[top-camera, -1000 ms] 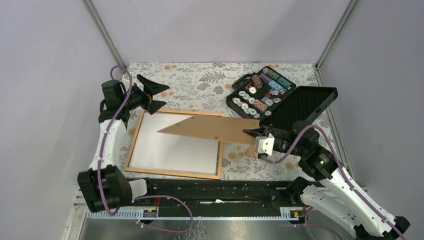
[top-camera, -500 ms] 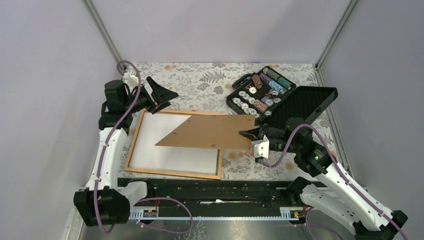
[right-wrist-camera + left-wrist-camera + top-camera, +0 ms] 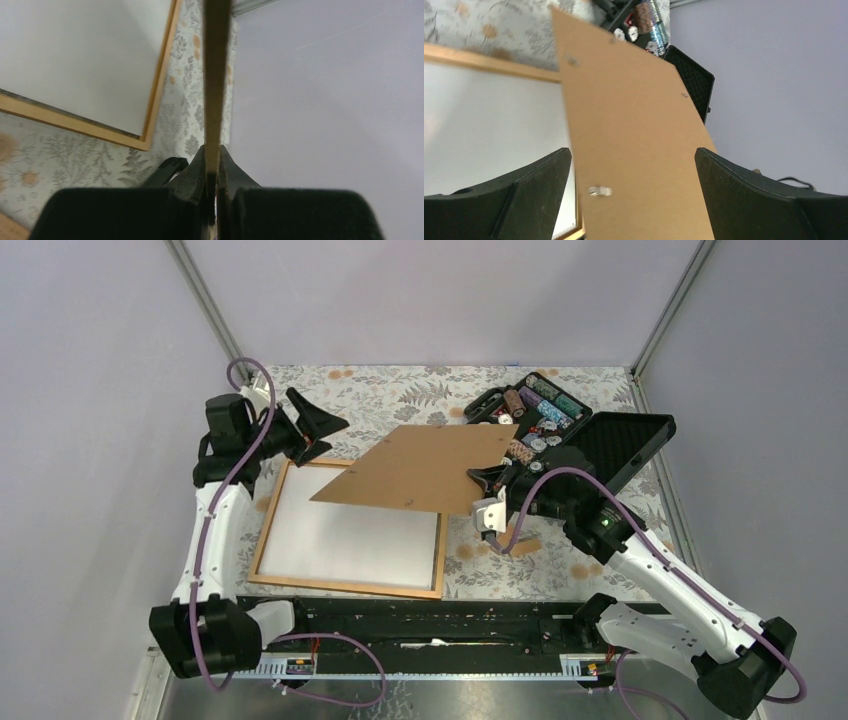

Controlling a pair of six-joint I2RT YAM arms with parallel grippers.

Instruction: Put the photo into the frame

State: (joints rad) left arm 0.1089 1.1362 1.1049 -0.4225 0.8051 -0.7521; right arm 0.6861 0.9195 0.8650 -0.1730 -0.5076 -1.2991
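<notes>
Overhead, photo (image 3: 340, 535): plain white back up, lying inside the tan frame (image 3: 340, 586).
Overhead, right gripper (image 3: 482, 483): clamped on brown backing board (image 3: 420, 468), tilted above the frame.
Left wrist, left gripper (image 3: 632, 152): spread wide, grasping nothing.
Right wrist, backing board (image 3: 216, 75): edge-on, pinched between fingers (image 3: 196, 171).

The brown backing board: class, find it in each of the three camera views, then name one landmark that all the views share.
Top external: backing board tilted at centre, its right edge in the right end effector.
Left wrist: backing board is a broad diagonal slab from upper left to bottom centre.
Right wrist: backing board edge-on, a thin vertical strip at top centre.
Shared landmark: the frame, its tan border.
</notes>
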